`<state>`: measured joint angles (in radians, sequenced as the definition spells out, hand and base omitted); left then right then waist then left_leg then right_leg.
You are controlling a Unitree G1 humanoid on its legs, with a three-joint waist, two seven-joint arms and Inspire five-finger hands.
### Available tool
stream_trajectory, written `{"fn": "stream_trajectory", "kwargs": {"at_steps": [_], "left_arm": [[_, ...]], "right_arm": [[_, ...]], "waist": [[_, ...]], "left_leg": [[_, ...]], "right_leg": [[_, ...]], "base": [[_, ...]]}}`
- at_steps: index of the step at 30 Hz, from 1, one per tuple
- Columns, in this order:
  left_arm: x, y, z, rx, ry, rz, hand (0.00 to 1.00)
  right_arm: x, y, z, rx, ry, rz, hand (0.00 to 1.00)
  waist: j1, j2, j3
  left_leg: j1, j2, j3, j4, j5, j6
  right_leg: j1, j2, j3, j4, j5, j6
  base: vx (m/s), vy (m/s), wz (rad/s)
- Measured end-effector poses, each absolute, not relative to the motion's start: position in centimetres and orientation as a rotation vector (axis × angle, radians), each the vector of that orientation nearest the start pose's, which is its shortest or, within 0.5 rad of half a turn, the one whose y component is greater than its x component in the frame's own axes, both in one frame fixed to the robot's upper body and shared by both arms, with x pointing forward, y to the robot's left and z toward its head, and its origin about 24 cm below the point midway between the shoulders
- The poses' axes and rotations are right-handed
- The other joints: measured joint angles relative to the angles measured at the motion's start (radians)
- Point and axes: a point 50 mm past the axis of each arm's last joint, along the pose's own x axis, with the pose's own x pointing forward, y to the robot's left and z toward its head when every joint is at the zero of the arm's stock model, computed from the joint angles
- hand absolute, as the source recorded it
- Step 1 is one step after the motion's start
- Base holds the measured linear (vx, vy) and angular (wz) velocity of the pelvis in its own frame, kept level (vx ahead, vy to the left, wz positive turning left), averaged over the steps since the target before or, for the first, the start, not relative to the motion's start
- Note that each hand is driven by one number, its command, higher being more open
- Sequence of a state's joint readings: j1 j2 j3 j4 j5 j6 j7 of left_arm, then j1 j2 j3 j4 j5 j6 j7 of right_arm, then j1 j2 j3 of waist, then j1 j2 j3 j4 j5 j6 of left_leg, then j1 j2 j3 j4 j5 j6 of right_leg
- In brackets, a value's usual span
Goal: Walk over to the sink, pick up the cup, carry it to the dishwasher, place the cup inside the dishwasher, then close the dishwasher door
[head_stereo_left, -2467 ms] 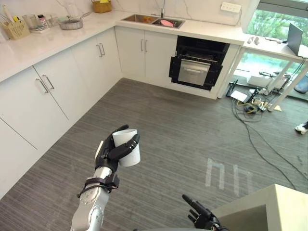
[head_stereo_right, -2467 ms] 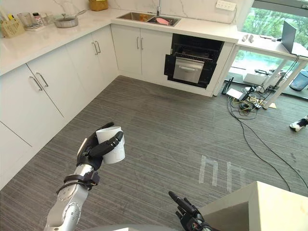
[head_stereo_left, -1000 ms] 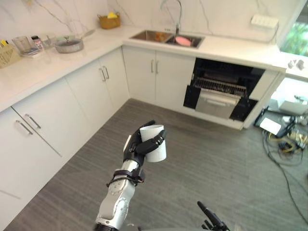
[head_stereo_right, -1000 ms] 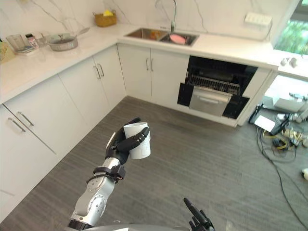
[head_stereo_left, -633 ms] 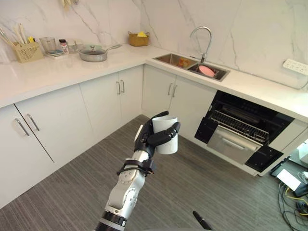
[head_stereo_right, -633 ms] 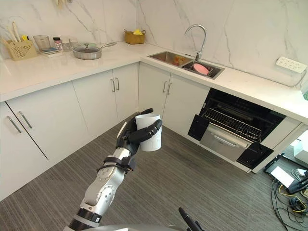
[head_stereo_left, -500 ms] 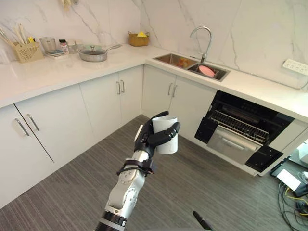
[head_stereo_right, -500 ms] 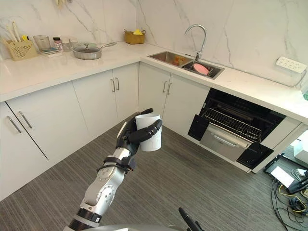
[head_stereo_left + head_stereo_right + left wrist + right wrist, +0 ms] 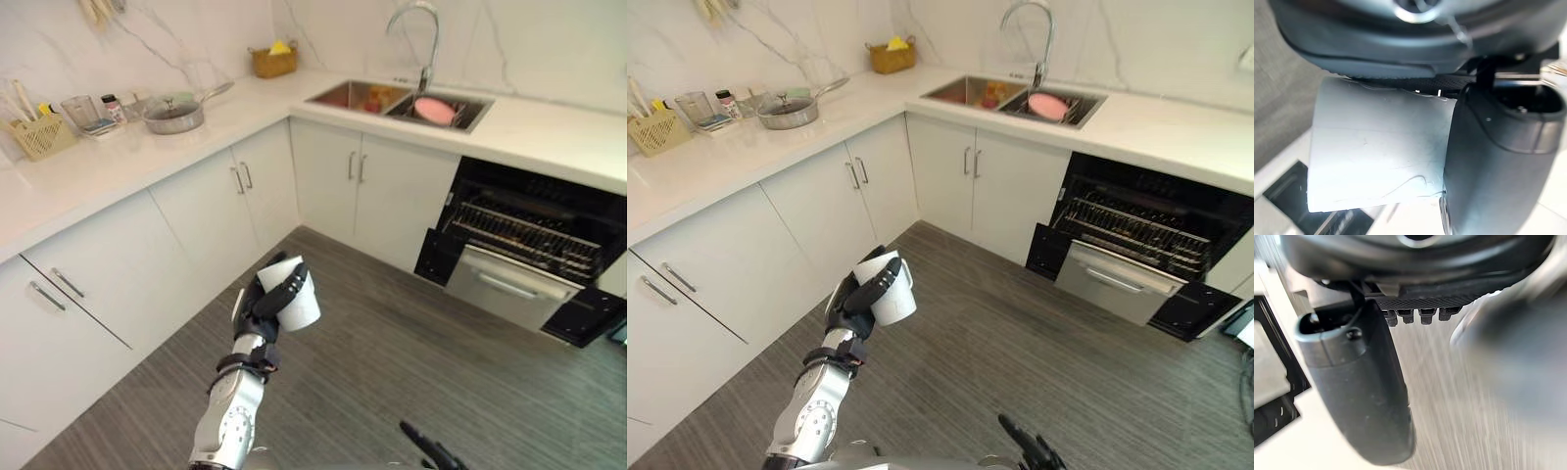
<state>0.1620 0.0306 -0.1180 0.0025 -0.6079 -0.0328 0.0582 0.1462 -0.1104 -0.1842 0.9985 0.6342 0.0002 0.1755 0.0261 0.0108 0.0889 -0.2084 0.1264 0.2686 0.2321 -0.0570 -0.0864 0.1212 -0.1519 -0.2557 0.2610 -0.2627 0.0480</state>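
The left hand (image 9: 253, 313) is kept clamped round the white cup (image 9: 304, 311). The view is shifted: the open dishwasher (image 9: 529, 245), ahead-right of the hand, is judged slightly nearer. Carrying continues; placement is pending. The right hand (image 9: 431, 453) is held low, fingers straight.

White cup (image 9: 297, 304) in the left robot hand (image 9: 257, 313) (fingers (image 9: 285, 288) curled round it) over grey floor (image 9: 392, 362), open dishwasher (image 9: 529, 257) beyond.

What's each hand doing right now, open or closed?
Left hand: closed around the white cup.
Right hand: open, holding nothing.
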Motion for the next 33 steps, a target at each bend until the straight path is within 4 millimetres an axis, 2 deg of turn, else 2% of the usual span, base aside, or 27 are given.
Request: {"fn": "stream_trajectory", "kwargs": {"at_steps": [1,2,3,4,5,6,8,9,10,11,12,13,14,16,18,19,20,21,22,23,25,26,28,29,30,32,33], "left_arm": [[21.7,14.3,0.7,-0.580,0.141,0.047,0.00],[21.8,14.7,0.9,-0.579,0.116,0.047,0.00],[21.9,15.0,1.0,-0.574,0.106,0.049,0.00],[22.0,15.3,1.1,-0.576,0.100,0.061,0.00],[21.9,16.3,1.0,-0.570,0.092,0.090,0.00],[21.9,16.5,0.9,-0.565,0.093,0.091,0.00],[21.7,16.0,0.9,-0.588,0.088,0.072,0.00],[21.7,16.5,0.8,-0.556,0.091,0.054,0.00],[21.9,16.6,1.0,-0.547,0.086,0.048,0.00],[22.1,16.7,1.2,-0.531,0.078,0.038,0.00],[22.2,16.8,1.3,-0.526,0.075,0.035,0.00],[22.5,16.6,1.5,-0.519,0.069,0.030,0.00],[22.8,16.4,1.8,-0.512,0.060,0.019,0.00],[23.5,15.8,2.5,-0.508,0.036,-0.012,0.00],[24.5,15.1,3.5,-0.480,0.005,-0.045,0.00],[25.0,14.5,4.1,-0.453,-0.015,-0.070,0.00],[25.1,14.1,4.5,-0.428,-0.030,-0.091,0.00],[25.1,14.1,4.9,-0.402,-0.046,-0.102,0.00],[24.8,14.6,5.4,-0.381,-0.065,-0.102,0.00],[24.4,14.9,5.5,-0.370,-0.073,-0.089,0.00],[23.9,14.6,5.4,-0.391,-0.070,-0.083,0.00],[23.9,14.2,6.0,-0.385,-0.090,-0.108,0.00],[23.8,12.8,6.9,-0.371,-0.131,-0.190,0.00],[23.8,12.3,7.1,-0.377,-0.141,-0.216,0.00],[23.8,11.5,7.2,-0.400,-0.143,-0.236,0.00],[23.7,10.4,7.5,-0.420,-0.153,-0.265,0.00],[23.5,9.9,8.3,-0.425,-0.186,-0.280,0.00]], "right_arm": [[9.2,-21.0,-15.5,0.624,0.915,-0.411,1.00],[9.8,-20.5,-15.5,0.627,0.903,-0.390,1.00],[10.3,-20.1,-15.5,0.638,0.901,-0.386,1.00],[10.8,-19.8,-15.5,0.645,0.900,-0.377,1.00],[10.7,-18.9,-15.7,0.670,0.923,-0.383,1.00],[10.2,-18.7,-15.9,0.677,0.939,-0.396,1.00],[7.3,-20.1,-16.3,0.643,1.002,-0.459,1.00],[5.0,-20.0,-16.9,0.669,1.070,-0.527,1.00],[4.6,-20.3,-16.9,0.679,1.071,-0.555,1.00],[4.0,-21.0,-16.8,0.690,1.057,-0.599,1.00],[3.7,-21.3,-16.8,0.695,1.055,-0.619,1.00],[2.9,-21.7,-16.8,0.705,1.053,-0.659,1.00],[2.3,-21.8,-16.8,0.703,1.051,-0.681,1.00],[1.7,-21.1,-16.9,0.719,1.057,-0.703,1.00],[2.5,-20.2,-16.7,0.763,0.995,-0.738,1.00],[3.7,-20.1,-16.2,0.780,0.922,-0.746,1.00],[4.9,-20.5,-15.4,0.756,0.843,-0.739,1.00],[5.7,-20.7,-14.7,0.725,0.795,-0.719,1.00],[6.7,-20.5,-14.0,0.710,0.750,-0.697,1.00],[8.7,-21.2,-12.7,0.678,0.673,-0.664,1.00],[12.0,-22.0,-10.6,0.657,0.550,-0.640,1.00],[13.7,-21.9,-8.8,0.666,0.467,-0.659,1.00],[12.9,-21.4,-7.7,0.670,0.437,-0.751,1.00],[12.8,-21.8,-7.0,0.666,0.413,-0.802,1.00],[12.3,-22.6,-6.1,0.662,0.379,-0.870,1.00],[11.7,-23.0,-5.6,0.659,0.370,-0.914,1.00],[12.3,-22.5,-5.0,0.663,0.367,-0.886,1.00]], "waist": [[0.010,0.001,0.000],[0.010,-0.007,-0.003],[0.002,-0.023,-0.004],[-0.005,-0.027,0.001],[0.003,-0.033,0.015],[0.006,-0.047,0.011],[0.004,-0.017,-0.029],[-0.011,-0.080,-0.059],[-0.018,-0.088,-0.059],[-0.034,-0.082,-0.045],[-0.044,-0.077,-0.041],[-0.055,-0.070,-0.034],[-0.070,-0.059,-0.028],[-0.090,-0.051,-0.022],[-0.114,-0.031,0.016],[-0.125,-0.012,0.046],[-0.129,0.009,0.065],[-0.120,-0.001,0.064],[-0.109,-0.036,0.058],[-0.104,-0.036,0.064],[-0.081,0.015,0.051],[-0.079,0.021,0.050],[-0.082,0.019,0.049],[-0.091,0.025,0.053],[-0.099,0.034,0.057],[-0.088,0.050,0.062],[-0.074,0.069,0.070]], "left_leg": [[-0.018,-0.011,-0.007,-0.040,0.091,-0.001],[-0.017,-0.014,0.009,-0.056,0.168,0.072],[-0.005,-0.028,0.023,-0.047,0.163,0.068],[-0.006,-0.013,0.033,0.000,0.118,0.084],[-0.067,0.040,0.066,0.252,0.028,0.112],[-0.082,0.030,0.068,0.278,-0.014,0.094],[-0.039,0.007,0.073,0.136,-0.004,0.127],[0.023,-0.053,0.104,0.118,-0.045,0.134],[0.047,-0.072,0.107,0.109,-0.059,0.138],[0.107,-0.099,0.102,0.085,-0.088,0.148],[0.137,-0.107,0.096,0.071,-0.097,0.149],[0.210,-0.120,0.083,0.032,-0.107,0.145],[0.275,-0.121,0.068,-0.014,-0.109,0.136],[0.336,-0.116,0.035,-0.070,-0.108,0.123],[0.399,-0.094,0.005,-0.107,-0.116,0.100],[0.441,-0.066,-0.006,-0.113,-0.134,0.076],[0.478,-0.041,0.007,-0.111,-0.161,0.049],[0.508,-0.041,0.032,-0.107,-0.192,0.022],[0.541,-0.064,0.054,-0.105,-0.221,0.004],[0.604,-0.061,0.091,-0.106,-0.263,-0.016],[0.648,-0.011,0.170,-0.085,-0.279,0.006],[0.655,0.031,0.190,-0.022,-0.277,0.008],[0.619,0.118,0.178,0.167,-0.235,0.000],[0.578,0.159,0.156,0.300,-0.188,-0.007],[0.509,0.201,0.099,0.485,-0.053,-0.011],[0.359,0.217,-0.034,0.775,0.139,-0.053],[0.232,0.207,-0.074,0.962,0.094,-0.032]], "right_leg": [[0.032,0.011,0.011,-0.051,0.005,0.011],[0.057,0.008,0.018,-0.082,0.005,0.029],[0.071,-0.010,0.021,-0.098,0.012,0.047],[0.092,-0.007,0.028,-0.121,0.052,0.097],[0.137,0.008,0.054,-0.109,0.110,0.114],[0.140,-0.004,0.063,-0.079,0.109,0.113],[0.114,-0.011,0.062,0.081,0.102,0.123],[0.049,-0.102,0.076,0.292,0.116,0.166],[0.015,-0.132,0.079,0.378,0.158,0.182],[-0.041,-0.180,0.076,0.547,0.262,0.172],[-0.069,-0.199,0.067,0.629,0.259,0.153],[-0.128,-0.218,0.046,0.775,0.212,0.079],[-0.186,-0.202,0.028,0.847,0.152,0.031],[-0.299,-0.149,0.014,0.833,0.085,0.013],[-0.384,-0.101,-0.014,0.700,0.049,0.003],[-0.413,-0.082,-0.050,0.543,0.053,0.006],[-0.421,-0.061,-0.098,0.297,0.112,0.016],[-0.413,-0.046,-0.141,0.073,0.208,0.044],[-0.415,-0.056,-0.195,-0.042,0.253,0.054],[-0.414,-0.058,-0.240,0.001,0.356,-0.088],[-0.421,-0.029,-0.288,0.076,0.329,-0.128],[-0.421,0.016,-0.263,0.118,0.291,-0.170],[-0.396,0.068,-0.260,0.158,0.219,-0.220],[-0.375,0.083,-0.259,0.169,0.188,-0.221],[-0.335,0.101,-0.244,0.176,0.150,-0.213],[-0.274,0.137,-0.197,0.159,0.113,-0.208],[-0.220,0.162,-0.144,0.133,0.100,-0.205]], "base": [[0.60,0.159,-0.59],[0.62,0.174,-0.28],[0.42,0.121,-0.12],[0.48,0.169,-0.20],[0.43,0.169,-0.26],[0.44,0.249,-0.24],[0.31,0.231,-0.04],[0.37,0.199,0.04],[0.39,0.165,0.16],[0.34,0.131,0.13],[0.41,0.154,0.23],[0.49,0.158,0.29],[0.40,0.098,0.34],[0.40,-0.002,0.52],[0.40,-0.107,0.53],[0.41,-0.173,0.25],[0.60,-0.267,-0.04],[0.55,-0.239,-0.45],[0.63,-0.225,-0.85],[0.47,-0.125,-0.96],[0.55,-0.155,-1.16],[0.51,-0.223,-0.86],[0.46,-0.264,-0.36],[0.51,-0.239,-0.30],[0.40,-0.154,-0.30],[0.37,-0.075,-0.70],[0.36,-0.021,-0.92]]}}
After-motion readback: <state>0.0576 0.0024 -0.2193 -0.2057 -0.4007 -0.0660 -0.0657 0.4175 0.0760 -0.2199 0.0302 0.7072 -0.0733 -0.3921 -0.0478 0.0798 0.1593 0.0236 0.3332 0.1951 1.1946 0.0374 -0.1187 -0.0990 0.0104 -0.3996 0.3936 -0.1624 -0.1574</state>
